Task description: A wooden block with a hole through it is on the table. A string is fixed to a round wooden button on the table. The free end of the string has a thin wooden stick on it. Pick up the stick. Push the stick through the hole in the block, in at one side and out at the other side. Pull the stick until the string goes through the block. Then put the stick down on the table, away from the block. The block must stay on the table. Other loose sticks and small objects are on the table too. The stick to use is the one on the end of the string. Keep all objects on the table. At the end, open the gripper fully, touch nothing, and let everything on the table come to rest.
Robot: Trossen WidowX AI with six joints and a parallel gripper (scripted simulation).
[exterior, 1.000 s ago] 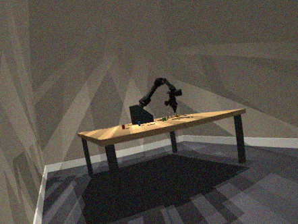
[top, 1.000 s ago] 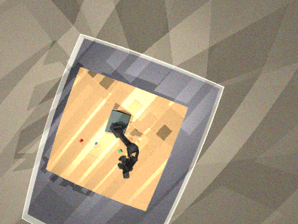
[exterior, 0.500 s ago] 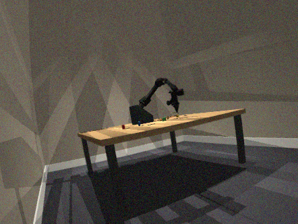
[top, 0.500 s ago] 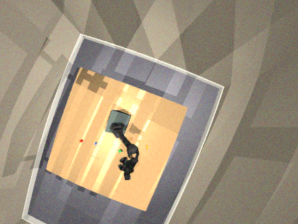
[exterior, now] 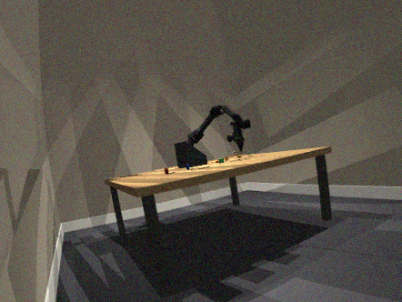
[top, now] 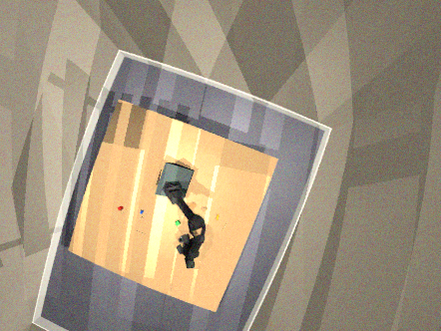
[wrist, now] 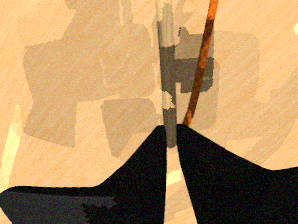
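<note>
Claw, stick and string, with small coloured pieces.
From left to right in the wrist view, we list: one thin pale stick (wrist: 168,75), its near end clamped between the tips of the claw (exterior: 241,150) (wrist: 169,132); one orange string (wrist: 204,57), just right of the stick, reaching the right fingertip.

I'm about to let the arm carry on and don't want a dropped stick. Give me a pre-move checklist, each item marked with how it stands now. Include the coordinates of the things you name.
1. Stick (wrist: 168,70) held in the gripper (wrist: 169,132) (exterior: 241,150): ok, its end is between the fingertips.
2. Orange string (wrist: 204,57) free of the fingers: cannot tell, it runs down behind the right-hand fingertip in the wrist view.
3. Green cube (top: 178,222) (exterior: 221,160) on the table: ok.
4. Red piece (top: 120,208) (exterior: 166,171) and blue piece (top: 142,211) (exterior: 187,166) on the table: ok.
5. Stick lined up with the block's hole: cannot tell, no view shows the hole.
</note>
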